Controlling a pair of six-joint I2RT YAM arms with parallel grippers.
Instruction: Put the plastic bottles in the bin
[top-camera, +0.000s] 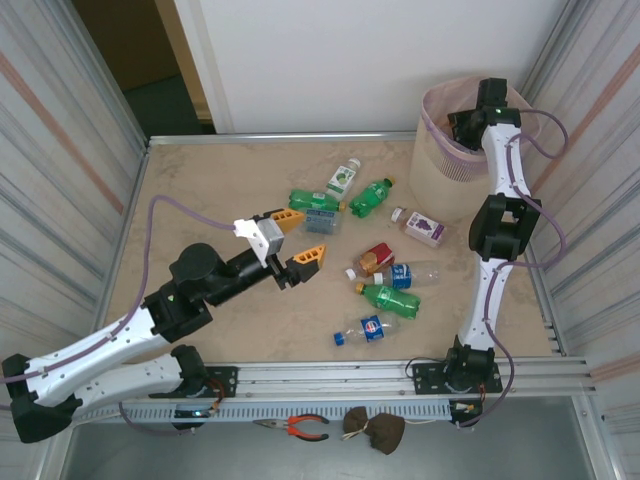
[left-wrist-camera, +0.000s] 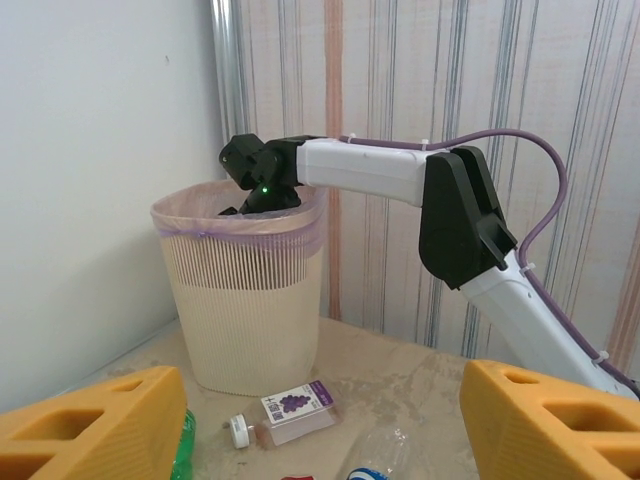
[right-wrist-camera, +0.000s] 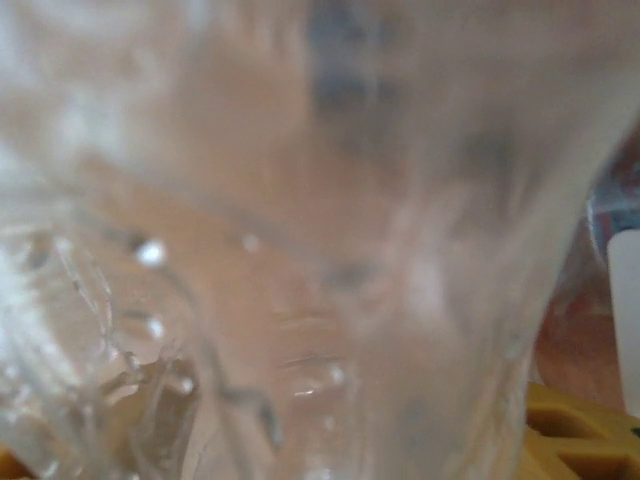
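Top external: the right end effector (top-camera: 462, 130) hangs over the bin (top-camera: 430, 105) at the tabletop's far right corner. Whether it is gripping, I cannot tell. The clear bottle (right-wrist-camera: 300, 250) at its fingers could catch the rim. The left end effector (top-camera: 298, 237) is spread and empty.

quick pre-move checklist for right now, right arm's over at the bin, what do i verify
1. Right gripper inside the mouth of the tall beige perforated plastic bin: ok.
2. Clear plastic bottle free of the right gripper: cannot tell; its wrist view is blurred.
3. Left gripper open and empty above the table: ok.
4. Pink bag liner folded over the bin's rim: ok.
5. Table free of bottles: not ok; the green bottle with orange cap and the purple-labelled bottle, among others, lie there.
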